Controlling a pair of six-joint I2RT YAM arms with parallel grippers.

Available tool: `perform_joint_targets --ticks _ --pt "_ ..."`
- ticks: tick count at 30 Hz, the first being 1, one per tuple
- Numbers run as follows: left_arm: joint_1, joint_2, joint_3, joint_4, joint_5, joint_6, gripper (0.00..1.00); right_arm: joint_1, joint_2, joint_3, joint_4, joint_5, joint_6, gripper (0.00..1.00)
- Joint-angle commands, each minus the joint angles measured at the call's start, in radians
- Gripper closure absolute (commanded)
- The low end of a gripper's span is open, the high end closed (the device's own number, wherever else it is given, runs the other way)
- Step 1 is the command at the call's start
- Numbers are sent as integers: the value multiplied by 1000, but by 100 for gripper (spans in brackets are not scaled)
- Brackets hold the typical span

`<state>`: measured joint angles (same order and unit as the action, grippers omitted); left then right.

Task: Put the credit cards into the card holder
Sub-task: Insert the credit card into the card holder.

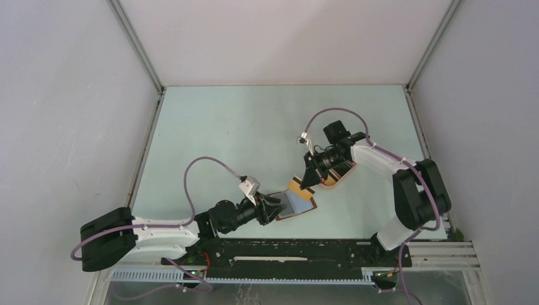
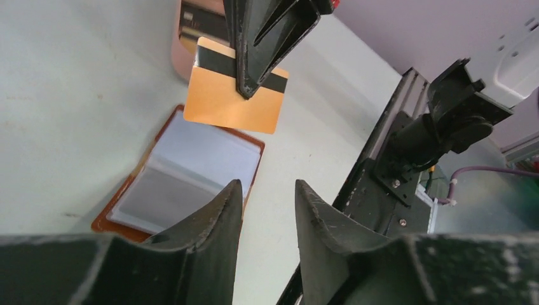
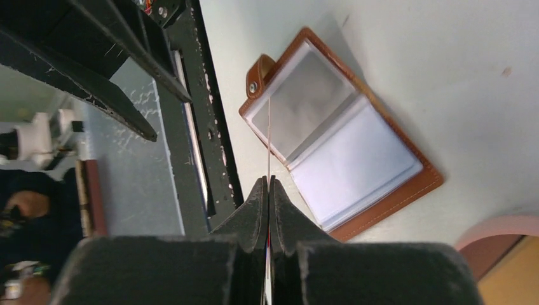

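The card holder [image 1: 297, 204] lies open on the table, reddish-brown with clear sleeves; it also shows in the left wrist view [image 2: 191, 168] and the right wrist view [image 3: 343, 136]. My right gripper [image 1: 309, 182] is shut on a yellow-orange credit card [image 2: 222, 101] with a black stripe and holds it in the air just above the holder's far side. In the right wrist view that gripper [image 3: 268, 181] shows the card edge-on [image 3: 269, 133]. My left gripper [image 2: 268, 187] is open and empty at the holder's near corner [image 1: 270, 206]. More cards [image 2: 198, 20] lie in the pink tray.
A pink oval tray [image 1: 335, 176] sits under my right arm, just behind the holder; its rim shows in the right wrist view [image 3: 496, 225]. The black base rail [image 1: 286, 251] runs along the near table edge. Grey walls enclose the table.
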<state>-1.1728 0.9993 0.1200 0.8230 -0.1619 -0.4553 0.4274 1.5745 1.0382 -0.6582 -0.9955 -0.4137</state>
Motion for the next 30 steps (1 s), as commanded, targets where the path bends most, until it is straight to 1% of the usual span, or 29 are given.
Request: perform_joint_targets --ticks 1,6,8,10,15,20,30 --pt "25 80 67 25 28 -135 62 18 69 54 -24 15 122 100" --pt "51 196 106 37 91 -183 72 42 114 65 -26 91 145 100" --pt "54 231 123 7 87 -190 77 47 128 70 -29 123 151 100" --pt "56 261 138 -25 74 -194 79 48 147 78 -34 140 162 100" --pt "61 303 154 -82 37 -205 86 55 193 86 -48 140 165 100" --pt "73 310 145 -147 -13 -224 87 73 221 96 -51 153 167 100" --pt "98 334 130 -194 -53 -275 87 80 268 103 -50 171 189 100"
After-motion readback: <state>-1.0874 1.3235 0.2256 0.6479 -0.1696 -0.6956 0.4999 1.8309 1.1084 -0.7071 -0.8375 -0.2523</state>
